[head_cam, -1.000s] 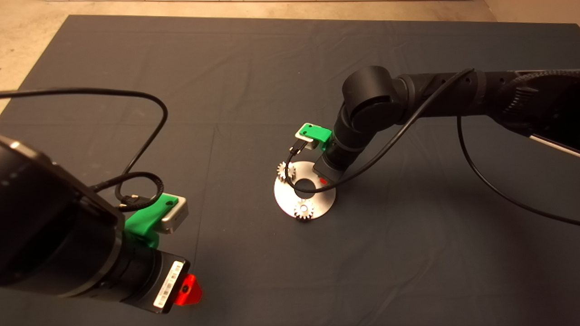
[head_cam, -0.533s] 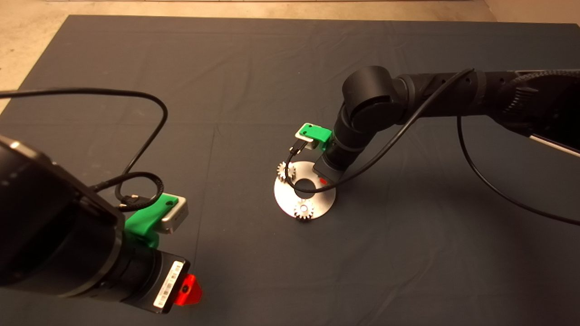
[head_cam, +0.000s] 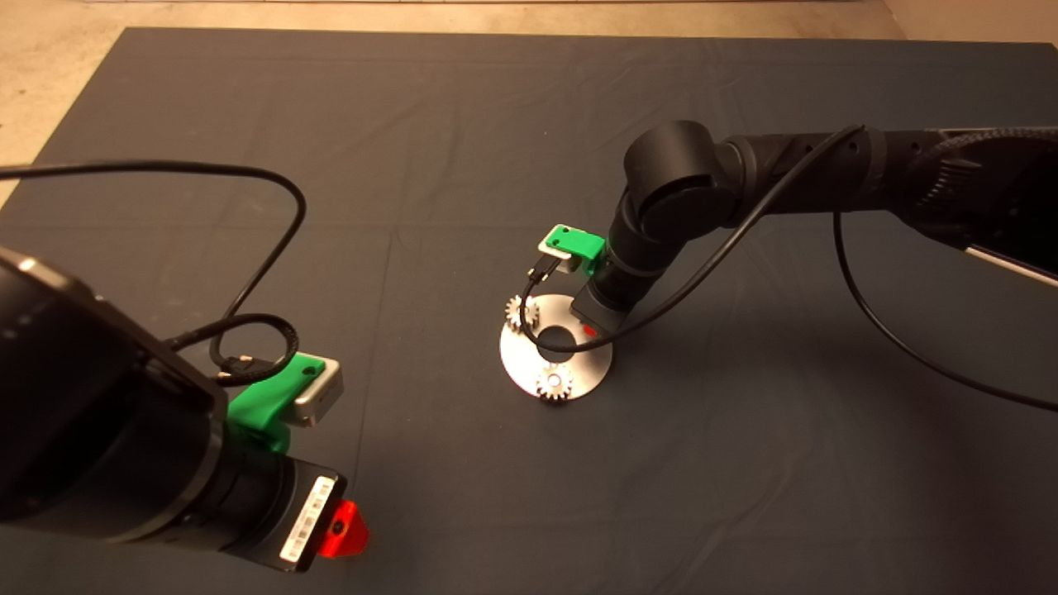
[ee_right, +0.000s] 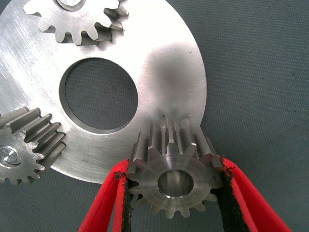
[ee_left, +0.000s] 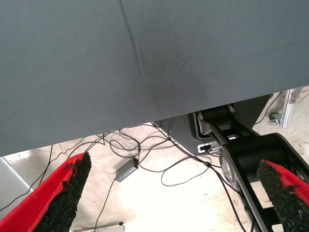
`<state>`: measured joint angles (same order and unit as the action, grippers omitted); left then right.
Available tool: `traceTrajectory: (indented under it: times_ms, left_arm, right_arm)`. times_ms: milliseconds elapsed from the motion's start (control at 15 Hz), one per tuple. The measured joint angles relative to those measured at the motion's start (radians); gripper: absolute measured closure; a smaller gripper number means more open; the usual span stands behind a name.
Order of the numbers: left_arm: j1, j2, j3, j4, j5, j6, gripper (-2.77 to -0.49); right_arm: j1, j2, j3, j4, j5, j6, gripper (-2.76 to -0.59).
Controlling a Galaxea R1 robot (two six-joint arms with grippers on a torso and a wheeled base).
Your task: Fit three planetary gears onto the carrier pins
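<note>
The flat round silver plate lies mid-mat, also in the right wrist view. Two silvery planetary gears sit on carrier pins: one at the plate's far-left edge, one at its near edge. My right gripper stands over the plate's right edge, shut on a third planetary gear, its pads against the teeth. That gear overlaps the plate's rim; the pin under it is hidden. My left gripper is parked at the lower left, open and empty.
Black cables loop from both wrists above the mat. The left wrist view looks past the mat's edge at the floor with loose cables and a black machine base.
</note>
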<state>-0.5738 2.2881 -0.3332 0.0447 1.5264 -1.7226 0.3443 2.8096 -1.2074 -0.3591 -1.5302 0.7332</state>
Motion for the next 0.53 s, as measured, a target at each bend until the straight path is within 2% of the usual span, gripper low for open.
traceTrajectory:
  times_ms: [533]
  left_arm:
    - [0.0, 0.0, 0.0, 0.0, 0.0, 0.0, -2.49]
  right_arm:
    - [-0.001, 0.003, 0.0, -0.012, -0.001, 0.0, -0.97]
